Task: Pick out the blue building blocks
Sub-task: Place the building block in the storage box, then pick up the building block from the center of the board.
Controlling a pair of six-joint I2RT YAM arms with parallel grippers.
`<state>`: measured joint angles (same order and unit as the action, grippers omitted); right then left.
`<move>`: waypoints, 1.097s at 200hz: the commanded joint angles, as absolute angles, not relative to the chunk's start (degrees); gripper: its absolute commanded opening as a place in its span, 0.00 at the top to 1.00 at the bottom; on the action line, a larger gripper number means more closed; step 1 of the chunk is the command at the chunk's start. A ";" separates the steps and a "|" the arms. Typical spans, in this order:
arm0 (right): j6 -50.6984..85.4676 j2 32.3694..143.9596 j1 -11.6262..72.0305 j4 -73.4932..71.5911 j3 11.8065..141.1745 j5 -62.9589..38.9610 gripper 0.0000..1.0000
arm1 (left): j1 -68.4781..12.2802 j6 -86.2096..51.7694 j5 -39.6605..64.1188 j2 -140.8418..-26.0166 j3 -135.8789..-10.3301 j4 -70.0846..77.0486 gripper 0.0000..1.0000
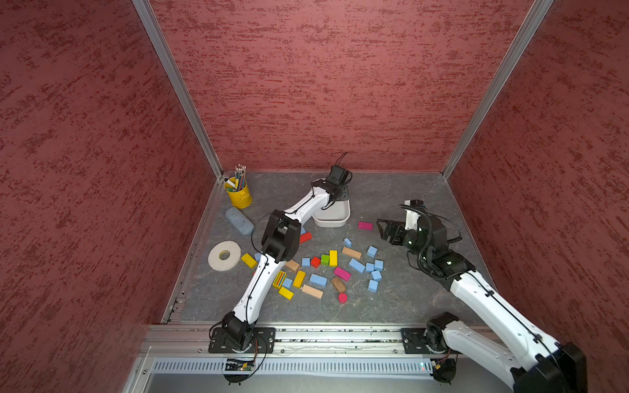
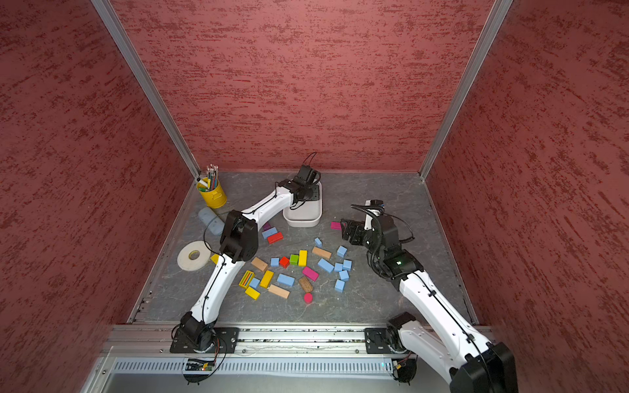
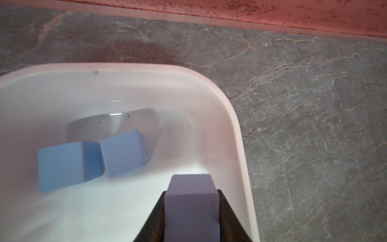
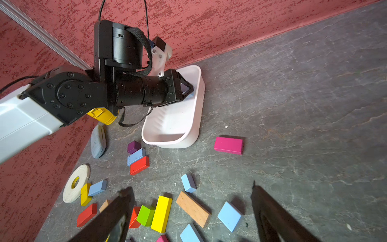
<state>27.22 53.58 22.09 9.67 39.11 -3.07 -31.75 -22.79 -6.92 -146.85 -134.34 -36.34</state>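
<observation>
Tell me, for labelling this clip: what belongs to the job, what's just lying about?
Job: light blue wooden blocks, white plastic tub, left gripper with held blue block.
Lying about: yellow pencil pot, white tape roll, grey oval case, non-blue blocks.

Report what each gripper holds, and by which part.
The left gripper clamps a blue block by two opposite sides, over the tray. The right gripper is open and holds nothing.
</observation>
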 commanded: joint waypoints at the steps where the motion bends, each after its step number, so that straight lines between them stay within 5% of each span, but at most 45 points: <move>1: 27.82 53.13 22.24 8.89 38.04 -1.50 0.11 | -30.90 -23.20 -5.68 -148.57 -136.38 -37.24 0.58; 39: 28.56 53.46 22.24 8.11 36.96 -2.02 0.11 | -30.50 -23.49 -4.10 -149.41 -136.49 -36.42 0.35; 103: 28.30 52.73 22.23 8.12 36.12 -1.58 0.10 | -31.23 -22.01 -4.26 -142.72 -134.64 -35.37 0.15; 149: 28.13 51.48 22.23 8.10 35.60 -0.05 0.06 | -33.33 -19.02 -5.58 -127.26 -118.14 -25.71 0.00; 219: 28.98 50.27 22.24 8.31 35.11 0.56 0.01 | -35.32 -18.02 -5.51 -102.58 -87.62 -10.14 0.00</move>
<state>28.01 50.72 22.09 9.26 35.73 -0.69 -35.29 -19.07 -4.99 -106.50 -94.35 -15.57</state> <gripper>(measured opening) 0.987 0.996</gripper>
